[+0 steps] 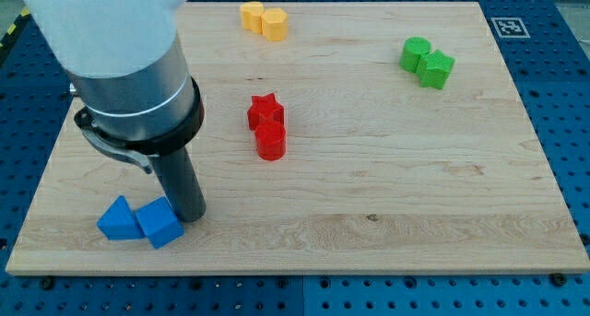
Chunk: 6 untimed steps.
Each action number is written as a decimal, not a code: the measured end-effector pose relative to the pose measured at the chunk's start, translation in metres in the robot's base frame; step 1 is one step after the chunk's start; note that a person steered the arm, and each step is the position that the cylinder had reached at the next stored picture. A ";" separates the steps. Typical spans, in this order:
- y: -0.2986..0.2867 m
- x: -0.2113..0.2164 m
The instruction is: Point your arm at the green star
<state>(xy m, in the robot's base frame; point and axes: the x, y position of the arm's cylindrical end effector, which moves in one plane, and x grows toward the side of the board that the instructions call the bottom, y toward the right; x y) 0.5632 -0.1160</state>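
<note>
The green star [437, 69] lies near the view's top right on the wooden board [387, 169], touching a green cylinder [415, 53] at its upper left. My tip [191, 215] is at the view's lower left, far from the green star. It stands right beside two blue blocks: a blue cube touching it on its left, and a blue triangular block [118, 218] further left.
A red star [265, 111] and a red cylinder [271, 141] sit together at the board's middle left. Two yellow blocks [264, 20] sit at the view's top. The arm's wide grey and white body [129, 67] covers the upper left.
</note>
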 end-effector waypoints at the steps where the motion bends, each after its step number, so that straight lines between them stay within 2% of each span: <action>1: 0.066 -0.012; 3: 0.277 -0.024; 4: 0.367 -0.093; 5: 0.400 -0.176; 6: 0.378 -0.223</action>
